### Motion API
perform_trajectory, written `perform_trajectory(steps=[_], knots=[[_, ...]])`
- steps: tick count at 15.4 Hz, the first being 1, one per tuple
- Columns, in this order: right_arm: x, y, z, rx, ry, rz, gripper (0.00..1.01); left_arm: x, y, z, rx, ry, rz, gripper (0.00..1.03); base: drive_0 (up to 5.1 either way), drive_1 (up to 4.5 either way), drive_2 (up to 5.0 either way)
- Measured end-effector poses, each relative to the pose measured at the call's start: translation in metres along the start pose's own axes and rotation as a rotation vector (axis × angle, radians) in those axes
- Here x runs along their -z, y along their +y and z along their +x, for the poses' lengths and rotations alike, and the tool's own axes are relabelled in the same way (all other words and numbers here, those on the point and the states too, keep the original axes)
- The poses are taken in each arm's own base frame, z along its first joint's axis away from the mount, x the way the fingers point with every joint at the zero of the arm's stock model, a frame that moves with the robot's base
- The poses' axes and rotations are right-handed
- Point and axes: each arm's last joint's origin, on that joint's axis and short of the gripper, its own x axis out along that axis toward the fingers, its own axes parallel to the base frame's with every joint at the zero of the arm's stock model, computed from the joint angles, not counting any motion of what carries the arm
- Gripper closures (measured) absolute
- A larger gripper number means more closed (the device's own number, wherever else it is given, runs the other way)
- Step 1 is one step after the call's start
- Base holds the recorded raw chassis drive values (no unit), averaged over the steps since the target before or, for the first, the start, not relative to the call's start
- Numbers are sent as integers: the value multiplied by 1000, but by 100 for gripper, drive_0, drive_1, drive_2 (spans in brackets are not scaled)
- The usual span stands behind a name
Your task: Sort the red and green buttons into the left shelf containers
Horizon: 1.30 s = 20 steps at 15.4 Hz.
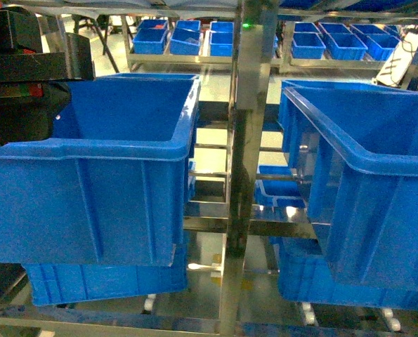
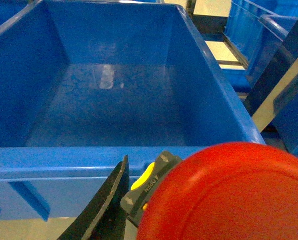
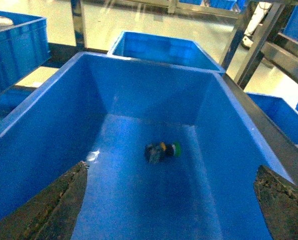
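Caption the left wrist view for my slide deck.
Left pincer holds the red button just short of the empty blue bin.

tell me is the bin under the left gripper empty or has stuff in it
Empty: the left wrist view shows the blue bin with a bare floor. The red button sits outside its near rim.

Bin: we look down into a deep blue bin (image 2: 113, 100) — its floor shows only a pale glare near 12 o'clock.
Button: a red button (image 2: 229, 195) fills our 5 o'clock corner, its cap facing us.
Finger: one dark gripper finger (image 2: 106, 205) rises at 6 o'clock — just left of the button's grey-and-yellow collar (image 2: 149, 182).
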Motion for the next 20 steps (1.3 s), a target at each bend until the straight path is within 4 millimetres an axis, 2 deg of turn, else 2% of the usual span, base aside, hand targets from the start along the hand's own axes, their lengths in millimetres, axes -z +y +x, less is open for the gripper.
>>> perform_trajectory(steps=[2,5,7,10,15,17,20], knots=[[23,4,-42,7,49,86,3,0,0,0,0,0,0,60,261,240,-499],[47,7,-81,19,81,136,3,0,0,0,0,0,0,60,261,240,-499],[62,20,-98,-56,96,127,3,0,0,0,0,0,0,60,261,240,-499],[72,40,-107,-152,113,97,3,0,0,0,0,0,0,60,261,240,-499],[71,44,-107,-167,105,91,3,4,6,4,-46,36,8,60,261,240,-499],[71,44,-107,-167,104,91,3,-2,11,17,-55,39,-1,60,261,240,-499],[71,44,-107,-167,105,91,3,-30,20,50,-45,14,1,60,87,80,-166]])
